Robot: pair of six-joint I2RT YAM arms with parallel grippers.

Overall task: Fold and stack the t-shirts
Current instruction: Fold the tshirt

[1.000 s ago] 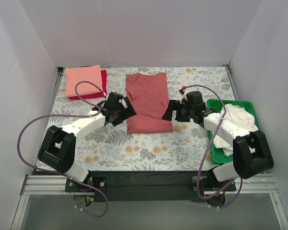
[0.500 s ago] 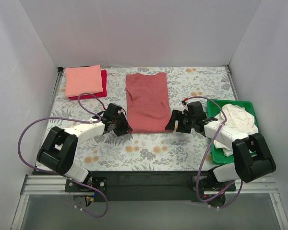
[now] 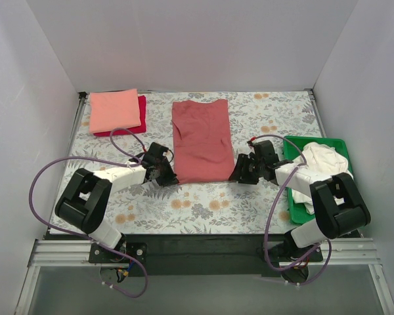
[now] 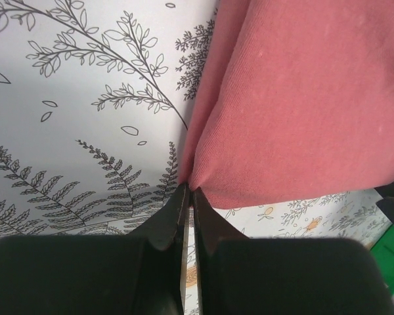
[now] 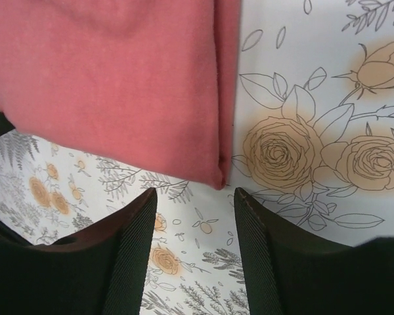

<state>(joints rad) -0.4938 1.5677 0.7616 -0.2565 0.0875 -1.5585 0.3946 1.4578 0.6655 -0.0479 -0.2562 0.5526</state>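
A brick-red t-shirt (image 3: 200,141), folded into a long strip, lies at the middle of the floral table. My left gripper (image 3: 173,178) sits at its near left corner. In the left wrist view the jaws (image 4: 189,190) are shut, with the corner of the red cloth (image 4: 302,98) pinched at their tips. My right gripper (image 3: 237,176) is at the near right corner. Its jaws (image 5: 196,191) stand open just short of the red cloth (image 5: 118,79). A salmon-pink t-shirt (image 3: 115,110) lies folded on a crimson one (image 3: 142,113) at the back left. A cream-white t-shirt (image 3: 323,164) is bunched up in a tray.
The green tray (image 3: 293,203) stands at the right edge beside my right arm, and a corner of it (image 4: 389,262) shows in the left wrist view. White walls close in the table on three sides. Purple cables loop from both arms.
Both grippers moved towards me along the red t-shirt's sides and down to its near corners. The left jaws closed on the corner. The right jaws have narrowed.
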